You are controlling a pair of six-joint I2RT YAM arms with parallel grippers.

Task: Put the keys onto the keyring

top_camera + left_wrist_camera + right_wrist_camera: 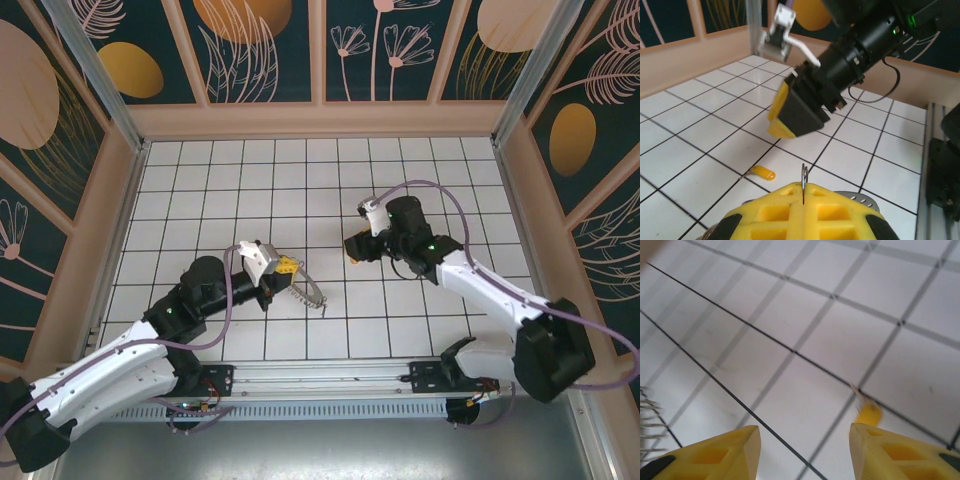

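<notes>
The left fingers (771, 216) were pressed together on the keyring (803, 178), whose thin dark wire stood upright out of the seam between the two yellow tips in the left wrist view. From above, the left fingers (288, 266) sat left of the middle of the white tiled bench (250, 180). The keyring (318, 290) curved away from them to the right and towards the near edge, with the keys (305, 295) strung along it as a short grey fringe, over the tiles. Whether the keys touched the bench could not be told. The right fingers (725, 450) were spread apart with nothing between them, hovering over bare tiles and touching nothing. In the top view the right fingers (352, 247) were just right of the keyring and apart from it. A small yellow-orange piece (868, 414) with a thin pale stem lay loose on the bench, just beyond the right-hand tip in the right wrist view. The same piece (763, 173) lay on a tile between the two sets of fingers in the left wrist view. A few grey keys (647, 425) showed blurred at the left edge of the right wrist view.
</notes>
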